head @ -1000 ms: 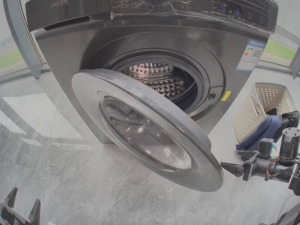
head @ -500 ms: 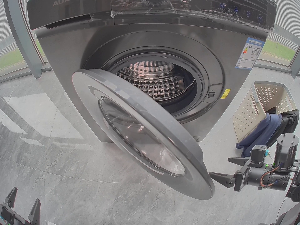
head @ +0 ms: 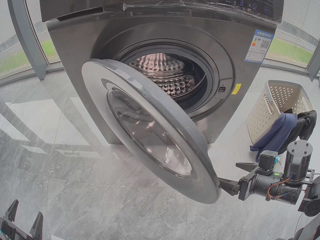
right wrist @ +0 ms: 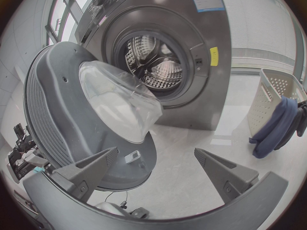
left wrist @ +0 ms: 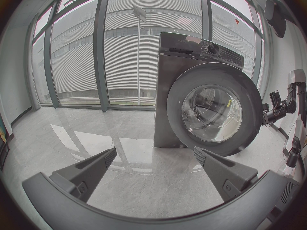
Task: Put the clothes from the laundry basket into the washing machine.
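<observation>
The washing machine [head: 160, 24] stands with its round door [head: 150, 130] swung open and the steel drum [head: 166, 74] bare inside. To its right stands the cream laundry basket [head: 271, 99], with a blue garment [head: 276, 134] and a black garment [head: 305, 122] draped over its rim. My right gripper [head: 235, 177] is open at the door's free edge, one finger against the rim, the door's inner side [right wrist: 64, 112] close before it. The basket [right wrist: 271, 87] and the blue garment [right wrist: 275, 125] lie off to its side. My left gripper [head: 25, 215] is open and low over the floor, far left.
Glossy grey floor tiles [head: 66, 170] spread in front of the machine. Tall window frames [head: 23, 34] stand behind it. The open door juts out into the space between my two arms.
The head view has pulled back from the machine. My right gripper stayed at the door's edge, and the door has swung a little wider open. The left gripper has not moved.
</observation>
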Robot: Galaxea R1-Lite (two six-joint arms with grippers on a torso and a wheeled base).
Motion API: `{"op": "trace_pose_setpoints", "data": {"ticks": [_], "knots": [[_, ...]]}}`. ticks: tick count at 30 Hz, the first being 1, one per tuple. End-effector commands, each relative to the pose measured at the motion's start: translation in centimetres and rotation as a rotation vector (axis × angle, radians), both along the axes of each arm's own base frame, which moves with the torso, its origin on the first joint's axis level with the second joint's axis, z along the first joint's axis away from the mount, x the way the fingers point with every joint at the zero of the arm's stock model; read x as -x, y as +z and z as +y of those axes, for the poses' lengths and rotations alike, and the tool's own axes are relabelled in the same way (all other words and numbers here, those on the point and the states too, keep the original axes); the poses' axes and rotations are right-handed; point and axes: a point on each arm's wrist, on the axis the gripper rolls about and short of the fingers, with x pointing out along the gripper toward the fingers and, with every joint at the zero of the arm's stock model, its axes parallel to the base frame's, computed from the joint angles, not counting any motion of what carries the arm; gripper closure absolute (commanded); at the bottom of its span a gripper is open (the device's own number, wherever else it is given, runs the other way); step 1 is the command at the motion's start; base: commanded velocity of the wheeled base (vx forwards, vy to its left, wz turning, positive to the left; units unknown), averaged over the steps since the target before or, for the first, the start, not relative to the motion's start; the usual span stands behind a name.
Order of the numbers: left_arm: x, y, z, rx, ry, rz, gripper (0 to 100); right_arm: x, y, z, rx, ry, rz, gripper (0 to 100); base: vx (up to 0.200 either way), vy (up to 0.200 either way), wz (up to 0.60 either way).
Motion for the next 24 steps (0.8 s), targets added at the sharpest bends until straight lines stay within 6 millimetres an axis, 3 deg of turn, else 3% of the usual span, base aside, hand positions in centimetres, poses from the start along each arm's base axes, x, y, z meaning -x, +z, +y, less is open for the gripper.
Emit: {"op": "trace_pose_setpoints", "data": {"ticks": [1,6,9,16,21,24], "knots": [[0.0,-0.5,0.0,-0.001,-0.001,-0.002,0,1.3,-0.5,2.2,-0.024,0.103,0.042,0,0.0,0.0,0.0],[0.0,-0.5,0.0,0.001,0.0,-0.002,0,1.0,-0.1,2.1,-0.059,0.07,0.045,0,0.0,0.0,0.0],[0.0,-0.5,0.0,-0.001,-0.001,-0.002,0,-1.2,0.8,1.5,-0.078,-0.041,0.002,0,0.0,0.0,0.0],[0.0,-0.5,0.0,-0.001,0.0,-0.002,0,-6.1,1.0,2.5,-0.067,-0.19,-0.027,0,0.0,0.0,0.0],[0.0,-0.5,0.0,-0.001,-0.001,-0.002,0,-9.6,-0.6,3.3,-0.028,-0.233,-0.014,0,0.0,0.0,0.0],[0.0,-0.5,0.0,0.001,0.0,-0.002,0,-10.5,-1.2,3.6,-0.014,-0.236,-0.013,0,0.0,0.0,0.0]]}}
